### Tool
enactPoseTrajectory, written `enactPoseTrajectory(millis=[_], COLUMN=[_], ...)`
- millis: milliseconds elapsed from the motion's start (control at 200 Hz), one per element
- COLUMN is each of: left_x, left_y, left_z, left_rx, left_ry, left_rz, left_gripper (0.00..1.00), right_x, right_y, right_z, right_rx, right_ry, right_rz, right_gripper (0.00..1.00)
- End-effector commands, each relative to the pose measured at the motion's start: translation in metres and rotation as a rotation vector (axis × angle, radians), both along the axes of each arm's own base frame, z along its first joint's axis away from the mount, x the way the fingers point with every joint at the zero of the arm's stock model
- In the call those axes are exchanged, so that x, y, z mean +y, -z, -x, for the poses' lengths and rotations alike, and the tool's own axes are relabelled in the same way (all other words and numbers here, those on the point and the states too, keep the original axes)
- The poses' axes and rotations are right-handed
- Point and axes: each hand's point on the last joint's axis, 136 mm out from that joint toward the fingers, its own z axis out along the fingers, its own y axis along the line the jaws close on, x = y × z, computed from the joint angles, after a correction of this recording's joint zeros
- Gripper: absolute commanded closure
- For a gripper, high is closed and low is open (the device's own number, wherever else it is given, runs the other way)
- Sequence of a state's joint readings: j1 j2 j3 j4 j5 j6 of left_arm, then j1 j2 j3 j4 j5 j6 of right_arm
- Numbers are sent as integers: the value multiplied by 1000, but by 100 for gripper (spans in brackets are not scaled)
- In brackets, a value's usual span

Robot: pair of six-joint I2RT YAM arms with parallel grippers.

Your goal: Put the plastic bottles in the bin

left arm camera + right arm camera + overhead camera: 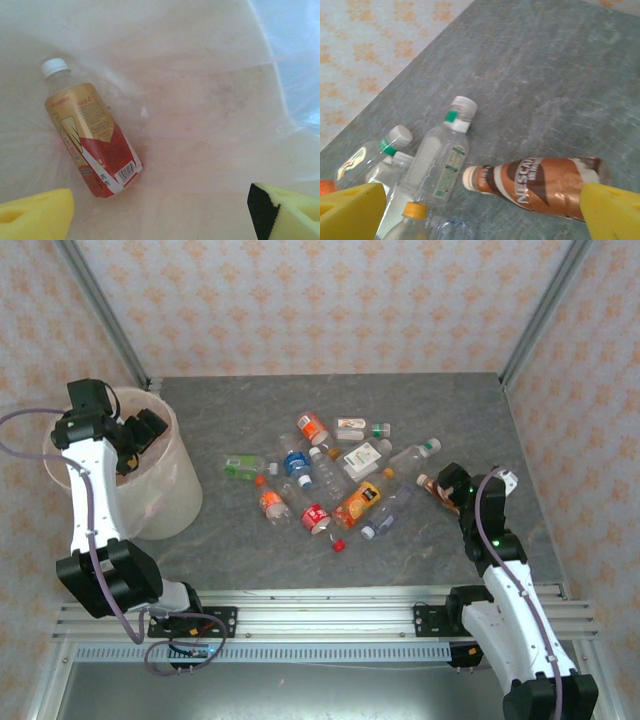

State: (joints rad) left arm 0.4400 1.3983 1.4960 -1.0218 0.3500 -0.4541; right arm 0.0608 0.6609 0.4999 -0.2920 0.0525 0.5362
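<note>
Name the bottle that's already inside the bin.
The white-capped bottle with the gold-and-red label, lying on the bin's floor; the other bottles lie on the table.

1. I read the bin [170, 500] as translucent plastic. Its inner wall is lined with thin, creased plastic film with a faint sheen.
2. The bottle [90, 135] lying in it is clear plastic with a glossy printed film label and a matt white cap.
3. The pads [35, 215] of the left gripper [160, 220] look like matt yellow foam.
4. The table top [420, 540] shows me a matt grey, stone-patterned surface.
5. The brown bottle [540, 187] wears a glossy sleeve. The clear bottle [442, 165] beside it is smooth, shiny plastic.
6. The rails [330, 615] are ribbed bare metal.
7. The walls [330, 300] look like matt patterned paper.
</note>
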Motion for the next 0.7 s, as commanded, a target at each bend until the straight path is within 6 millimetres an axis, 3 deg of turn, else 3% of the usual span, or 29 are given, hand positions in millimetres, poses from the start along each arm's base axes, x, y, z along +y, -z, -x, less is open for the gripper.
enactPoseTrajectory(millis=[0, 315, 495, 600, 696], left_x=[0, -8, -62, -87, -107], left_y=[-36, -91, -127, -133, -137], left_z=[17, 44, 29, 25, 25], left_rx=[-52, -235, -502, -542, -553], left_ry=[3, -20, 161, 250, 298], left_rz=[-88, -188, 3, 100, 149], left_gripper=[7, 0, 0, 0, 0], right_x=[-22, -37, -57, -66, -62], right_y=[9, 13, 25, 28, 32], right_z=[15, 22, 18, 20, 13], right_rx=[55, 113, 179, 261, 331], right_ry=[150, 246, 358, 435, 454], right_rz=[-30, -259, -515, -576, -669], right_gripper=[1, 1, 1, 1, 1])
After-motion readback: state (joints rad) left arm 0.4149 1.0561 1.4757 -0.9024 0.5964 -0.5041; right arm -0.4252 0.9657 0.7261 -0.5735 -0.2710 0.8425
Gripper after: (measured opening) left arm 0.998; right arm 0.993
